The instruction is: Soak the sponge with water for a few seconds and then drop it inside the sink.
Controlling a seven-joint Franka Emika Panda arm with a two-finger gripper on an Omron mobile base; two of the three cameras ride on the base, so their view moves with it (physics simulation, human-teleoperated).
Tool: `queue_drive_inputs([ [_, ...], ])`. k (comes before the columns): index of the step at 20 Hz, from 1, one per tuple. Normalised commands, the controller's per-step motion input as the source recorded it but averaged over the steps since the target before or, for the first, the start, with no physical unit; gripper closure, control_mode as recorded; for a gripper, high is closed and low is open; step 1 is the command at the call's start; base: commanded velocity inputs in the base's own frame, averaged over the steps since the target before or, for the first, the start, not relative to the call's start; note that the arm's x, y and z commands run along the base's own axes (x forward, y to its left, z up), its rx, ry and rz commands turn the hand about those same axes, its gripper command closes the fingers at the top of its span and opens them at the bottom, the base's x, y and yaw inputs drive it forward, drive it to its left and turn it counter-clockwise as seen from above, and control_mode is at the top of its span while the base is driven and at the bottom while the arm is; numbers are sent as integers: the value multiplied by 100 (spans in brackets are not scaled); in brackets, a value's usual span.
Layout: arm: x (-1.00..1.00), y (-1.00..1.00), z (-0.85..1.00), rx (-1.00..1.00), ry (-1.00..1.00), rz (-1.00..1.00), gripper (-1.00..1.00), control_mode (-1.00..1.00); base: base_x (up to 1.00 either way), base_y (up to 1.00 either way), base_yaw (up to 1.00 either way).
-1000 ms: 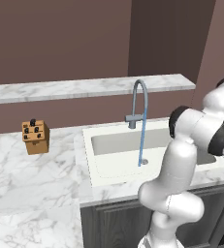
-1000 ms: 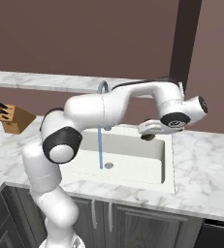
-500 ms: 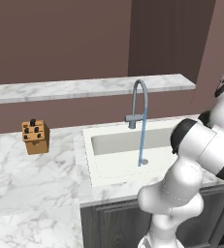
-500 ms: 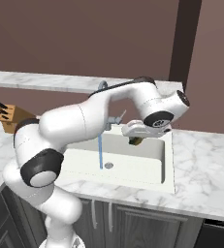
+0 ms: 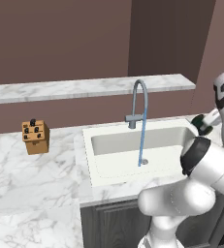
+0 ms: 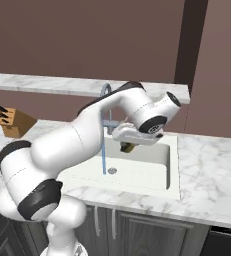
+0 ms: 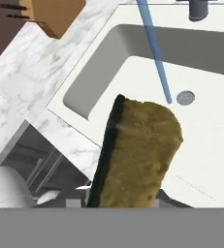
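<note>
My gripper (image 6: 127, 143) is shut on the sponge (image 6: 128, 147), a yellow-green block with a dark green edge. It hangs over the white sink (image 6: 173, 170), a little to the right of the water (image 6: 104, 155). In the hand view the sponge (image 7: 138, 150) stands large in front and hides most of my fingertips. Beyond it the water (image 7: 154, 48) falls in a thin blue line toward the drain (image 7: 185, 98), clear of the sponge. From the left base view the sponge (image 5: 200, 123) shows dark green past the sink's (image 5: 87, 160) right end.
A grey curved tap (image 5: 138, 104) stands behind the basin. A brown knife block (image 5: 35, 137) sits on the marble counter (image 5: 31, 189) to the left. A marble shelf (image 5: 84, 87) runs along the brown wall behind. My arm's white elbow (image 6: 87, 135) reaches across the sink's front.
The arm has swung, carrying the sponge leftward from the sink's right end toward the water stream. The jaws stay closed on it.
</note>
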Motion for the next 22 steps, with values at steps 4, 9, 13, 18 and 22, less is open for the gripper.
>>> queue_drive_inputs([
  [4,-16,39,-7,1,0,0,100,-100,0,0,0],
  [9,-2,28,-5,1,0,0,100,-100,0,0,0],
  [13,3,21,-11,0,0,0,100,-100,0,0,0],
  [18,23,9,-7,0,0,-8,100,-100,0,0,0],
  [22,22,3,-22,0,0,-11,100,-100,0,0,0],
])
